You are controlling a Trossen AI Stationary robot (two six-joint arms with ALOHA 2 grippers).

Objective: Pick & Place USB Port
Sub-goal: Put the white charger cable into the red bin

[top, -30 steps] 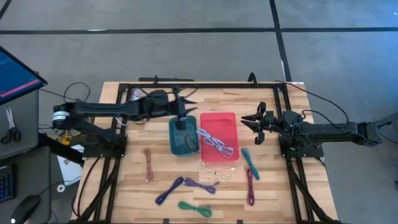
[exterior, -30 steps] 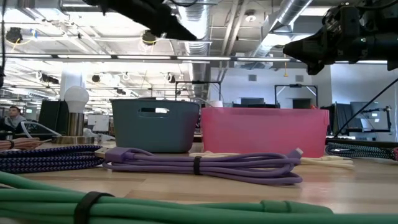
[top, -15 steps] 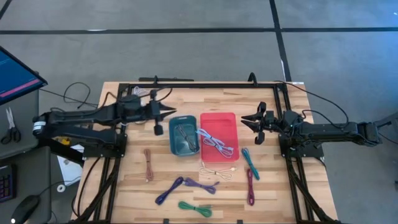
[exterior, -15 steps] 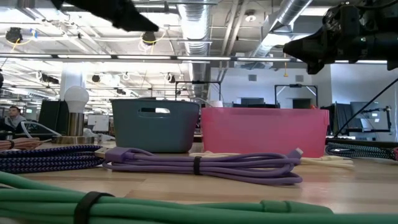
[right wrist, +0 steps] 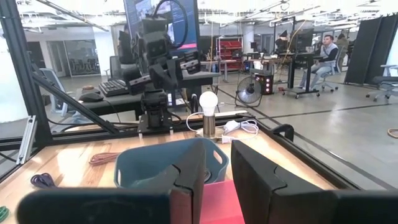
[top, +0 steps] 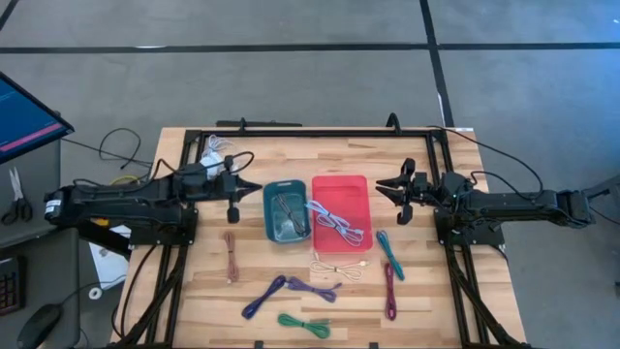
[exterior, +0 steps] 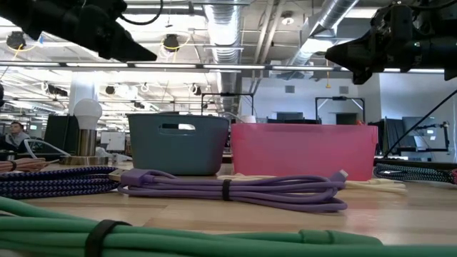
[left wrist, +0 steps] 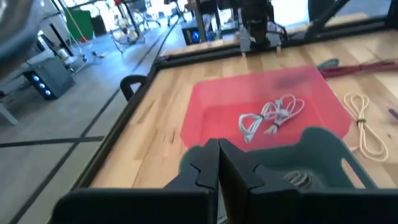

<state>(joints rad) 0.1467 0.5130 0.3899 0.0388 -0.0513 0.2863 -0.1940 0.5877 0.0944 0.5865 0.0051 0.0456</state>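
Note:
A teal bin (top: 271, 233) and a red bin (top: 341, 184) stand side by side at the table's middle. A grey cable bundle (top: 284, 208) lies in the teal bin, and a pale cable bundle (top: 334, 221) (left wrist: 270, 115) lies in the red bin. My left gripper (top: 254, 186) (left wrist: 217, 163) is shut and empty, hovering just left of the teal bin (left wrist: 323, 149). My right gripper (top: 381, 189) (right wrist: 217, 163) is open and empty, hovering right of the red bin and facing it.
Loose bundled cables lie on the near half of the table: brown (top: 231, 254), two purple (top: 262, 296) (top: 312, 287), green (top: 303, 323), cream (top: 339, 264), teal (top: 389, 254), maroon (top: 389, 291). A white cable and a bulb (top: 218, 145) sit at the far left corner. A black frame (top: 310, 133) borders the table.
My left gripper has drawn back from above the teal bin toward the table's left edge and now hovers beside the bin. The grey cable bundle stays lying in the teal bin. My right arm has kept still.

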